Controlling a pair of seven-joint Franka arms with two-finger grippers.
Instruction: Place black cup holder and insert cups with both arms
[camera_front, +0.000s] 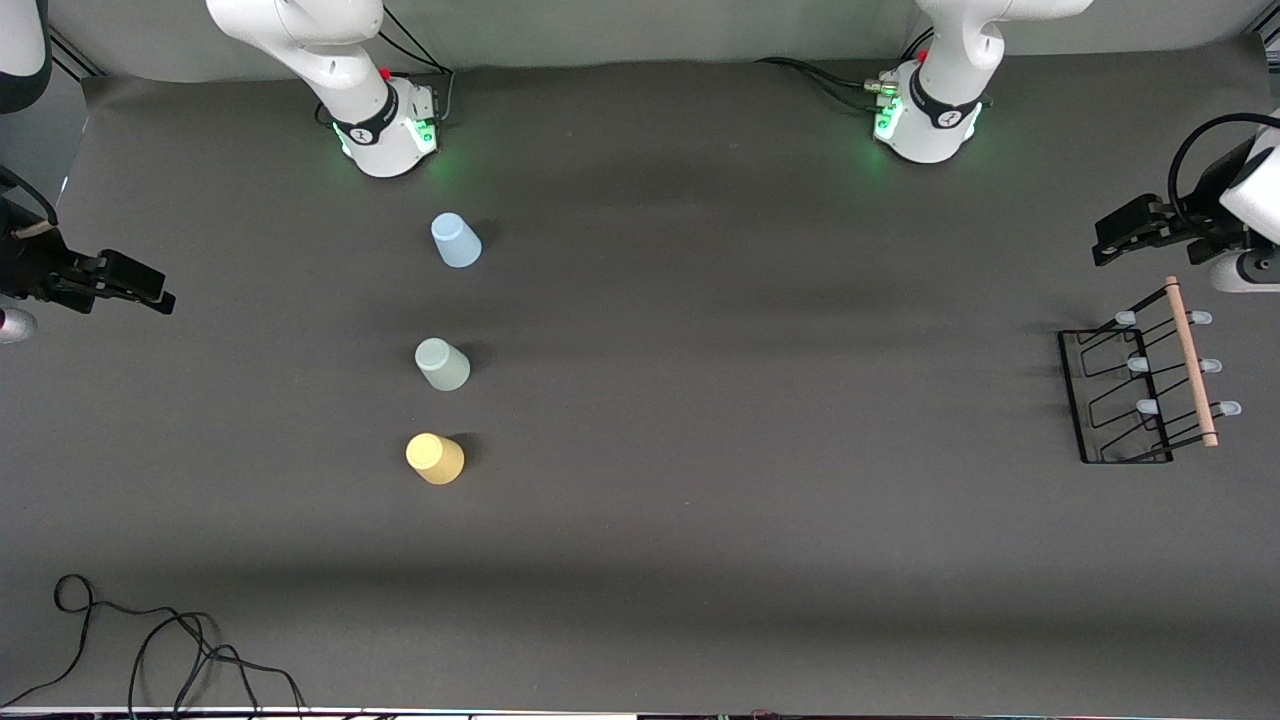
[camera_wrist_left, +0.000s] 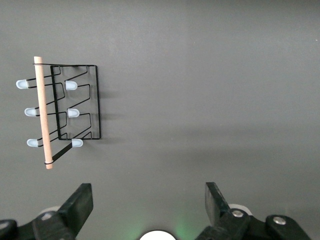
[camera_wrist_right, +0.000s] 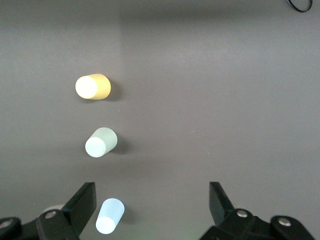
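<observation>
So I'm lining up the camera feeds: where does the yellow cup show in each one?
Front view: yellow cup, the row's nearest to the camera.
Left wrist view: not in it.
Right wrist view: the row's end cup, next to the pale green cup.
Shared landmark: the pale green cup, beside it in both.

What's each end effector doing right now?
Left end effector: open, holding nothing, near the black cup holder.
Right end effector: open, holding nothing.
</observation>
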